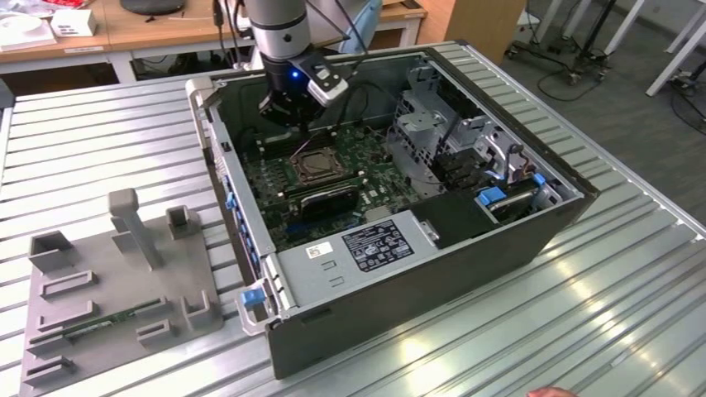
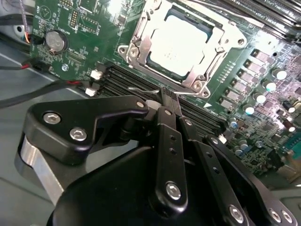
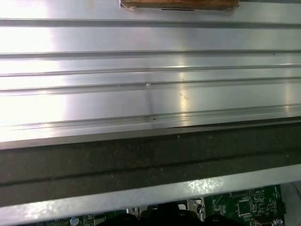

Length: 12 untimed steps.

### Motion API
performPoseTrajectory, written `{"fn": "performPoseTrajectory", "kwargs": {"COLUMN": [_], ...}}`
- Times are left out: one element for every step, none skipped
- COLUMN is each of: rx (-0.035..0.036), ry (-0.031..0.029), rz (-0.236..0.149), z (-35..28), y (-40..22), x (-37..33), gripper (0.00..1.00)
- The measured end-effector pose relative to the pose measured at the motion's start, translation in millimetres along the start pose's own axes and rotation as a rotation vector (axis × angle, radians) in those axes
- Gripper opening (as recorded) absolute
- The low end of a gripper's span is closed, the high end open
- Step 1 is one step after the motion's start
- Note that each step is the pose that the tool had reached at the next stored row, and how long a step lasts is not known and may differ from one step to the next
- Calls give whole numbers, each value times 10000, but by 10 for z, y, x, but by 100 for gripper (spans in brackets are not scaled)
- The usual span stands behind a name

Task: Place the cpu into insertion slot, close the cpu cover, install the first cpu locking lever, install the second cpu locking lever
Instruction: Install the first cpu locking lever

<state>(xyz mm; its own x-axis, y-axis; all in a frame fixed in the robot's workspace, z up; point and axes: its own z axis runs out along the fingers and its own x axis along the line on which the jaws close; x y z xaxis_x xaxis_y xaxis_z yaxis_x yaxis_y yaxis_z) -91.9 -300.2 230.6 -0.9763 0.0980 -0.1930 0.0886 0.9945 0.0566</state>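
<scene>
Upper centre of the second wrist view, the cpu [image 2: 181,43] lies seated in the insertion slot [image 2: 162,77], with the cpu cover [image 2: 141,42] closed flat around it. Just below, a thin wire locking lever [image 2: 148,89] runs along the socket's near edge. The gripper [image 2: 169,101] has its fingers pinched together, their tips right at that wire. Judged from here, a steady sideways press, keeping the tips low on the wire, should hook it cleanly.
</scene>
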Motion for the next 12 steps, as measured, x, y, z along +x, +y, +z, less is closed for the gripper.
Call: {"fn": "performPoseTrajectory", "kwargs": {"rx": [-54,-122,-187,-250,-294,-322,-350,-387,-437,-505,-584,-673], "ry": [-22,-37,-49,-63,-74,-82,-90,-97,-105,-114,-123,-131], "rz": [-2,-4,-8,-14,-22,-37,-51,-65,-74,-78,-79,-76], "z": [-1,-1,-1,-1,-2,-2,-3,-4,-4,-5,-5,-5], "y": [-3,-7,-11,-16,-24,-34,-43,-52,-58,-63,-67,-70], "x": [3,3,3,3,3,4,5,6,6,6,6,6], "gripper": [11,11,11,11,11,11,11,11,11,11,11,11]}}
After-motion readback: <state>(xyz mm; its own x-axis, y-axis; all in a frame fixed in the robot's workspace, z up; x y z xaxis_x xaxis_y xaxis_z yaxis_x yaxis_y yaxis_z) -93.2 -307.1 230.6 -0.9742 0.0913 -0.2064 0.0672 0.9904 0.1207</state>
